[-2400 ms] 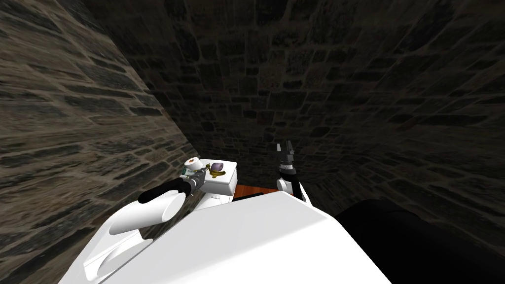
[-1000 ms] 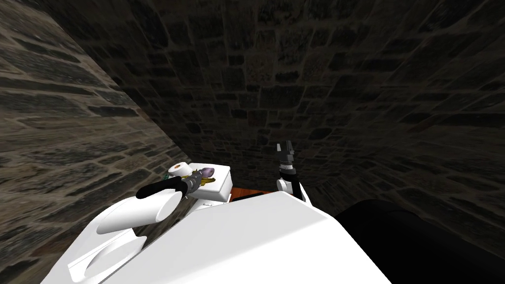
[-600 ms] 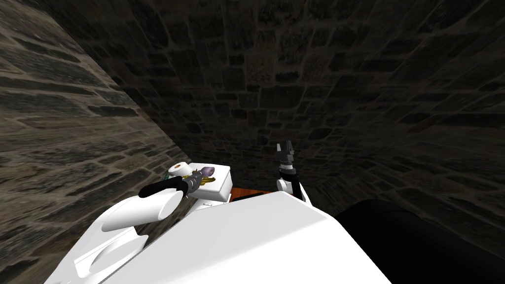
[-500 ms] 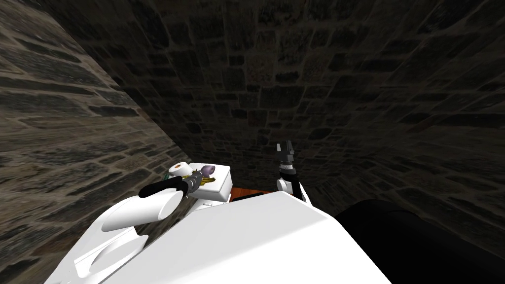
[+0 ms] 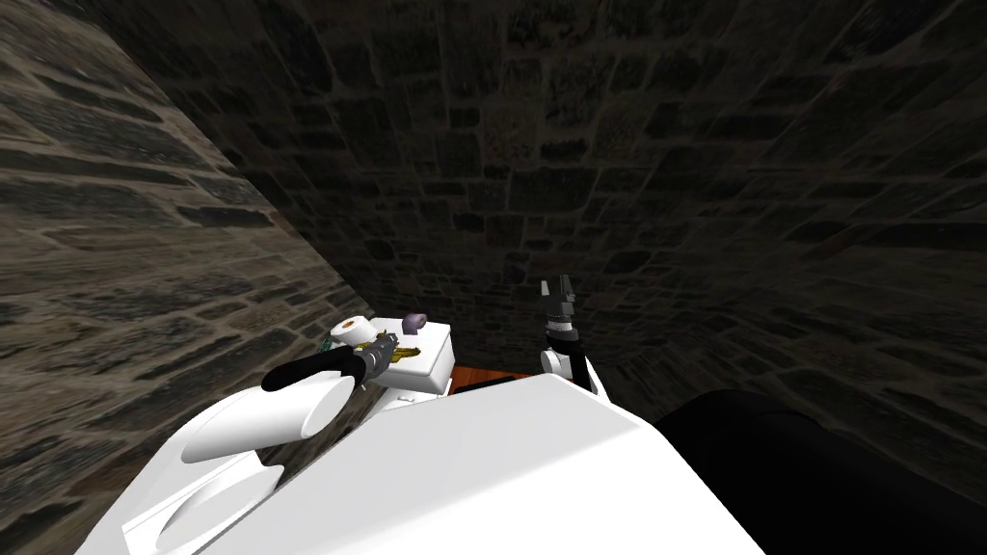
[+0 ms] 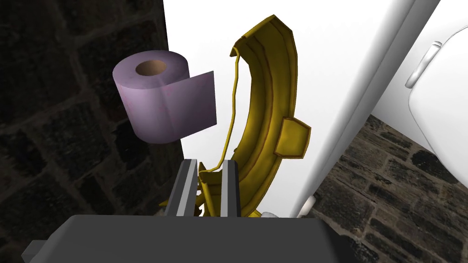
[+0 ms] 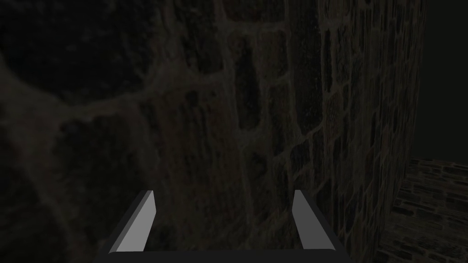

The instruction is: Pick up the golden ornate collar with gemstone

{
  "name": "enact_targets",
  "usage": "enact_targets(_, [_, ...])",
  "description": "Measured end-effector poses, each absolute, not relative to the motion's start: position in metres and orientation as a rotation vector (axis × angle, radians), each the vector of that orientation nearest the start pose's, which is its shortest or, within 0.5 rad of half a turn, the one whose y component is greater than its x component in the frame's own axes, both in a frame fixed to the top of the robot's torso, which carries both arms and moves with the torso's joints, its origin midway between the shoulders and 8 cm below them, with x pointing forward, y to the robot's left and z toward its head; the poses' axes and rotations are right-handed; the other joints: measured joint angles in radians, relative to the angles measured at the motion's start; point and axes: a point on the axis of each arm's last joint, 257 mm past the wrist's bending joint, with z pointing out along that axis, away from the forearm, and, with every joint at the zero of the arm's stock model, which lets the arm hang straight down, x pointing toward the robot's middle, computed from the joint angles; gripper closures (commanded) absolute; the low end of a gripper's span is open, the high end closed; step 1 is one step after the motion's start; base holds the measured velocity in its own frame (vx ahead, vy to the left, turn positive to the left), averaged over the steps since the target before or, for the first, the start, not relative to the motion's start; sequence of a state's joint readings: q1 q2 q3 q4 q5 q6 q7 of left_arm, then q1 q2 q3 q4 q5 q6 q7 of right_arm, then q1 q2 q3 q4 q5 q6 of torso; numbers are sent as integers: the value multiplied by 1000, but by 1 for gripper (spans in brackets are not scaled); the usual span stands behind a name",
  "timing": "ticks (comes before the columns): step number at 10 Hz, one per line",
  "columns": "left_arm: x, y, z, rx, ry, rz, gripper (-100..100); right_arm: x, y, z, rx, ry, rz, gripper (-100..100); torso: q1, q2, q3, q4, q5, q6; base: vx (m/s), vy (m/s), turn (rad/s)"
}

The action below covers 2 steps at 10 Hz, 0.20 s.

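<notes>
- The left gripper (image 6: pixel 208 185) is seen with its two fingers (image 6: pixel 184 189) drawn close together, and one end of the golden collar (image 6: pixel 269 114) is pinched between them.
- From the fingertips, the collar is seen arching away as a broad gold band, with a thin gold strand running along its inner side and a square gold tab on its outer side.
- The collar is set against a white flat top (image 6: pixel 333 59); whether it rests on that top or is held clear of it cannot be told.
- A purple paper roll (image 6: pixel 155 100) is seen beyond the fingertips, near the collar's inner side and apart from it, with a loose sheet turned towards the band.
- In the head view, a white paper roll (image 5: pixel 352 331) is seen just beside the left gripper.
- The right gripper (image 5: pixel 557 287) is held upright, well apart from the collar; its fingers (image 7: pixel 137 223) are spread wide, with nothing between them.
</notes>
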<state>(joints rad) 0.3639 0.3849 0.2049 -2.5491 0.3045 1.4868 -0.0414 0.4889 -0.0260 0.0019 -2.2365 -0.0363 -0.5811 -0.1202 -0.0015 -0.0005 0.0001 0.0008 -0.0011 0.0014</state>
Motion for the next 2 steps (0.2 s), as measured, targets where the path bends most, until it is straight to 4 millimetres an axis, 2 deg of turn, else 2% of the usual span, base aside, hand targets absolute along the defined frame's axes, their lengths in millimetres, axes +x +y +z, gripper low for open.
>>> enact_targets(1, [320, 349, -226, -1627, 1836, -450, 100, 339, -279, 24, 668, 545, 1454, 0, 0, 0, 0, 0, 0, 0, 0, 0, 0])
enact_targets(2, [319, 349, -226, -1628, 1837, -449, 0, 339, -279, 24, 668, 545, 1454, 0, 0, 0, 0, 0, 0, 0, 0, 0, 0])
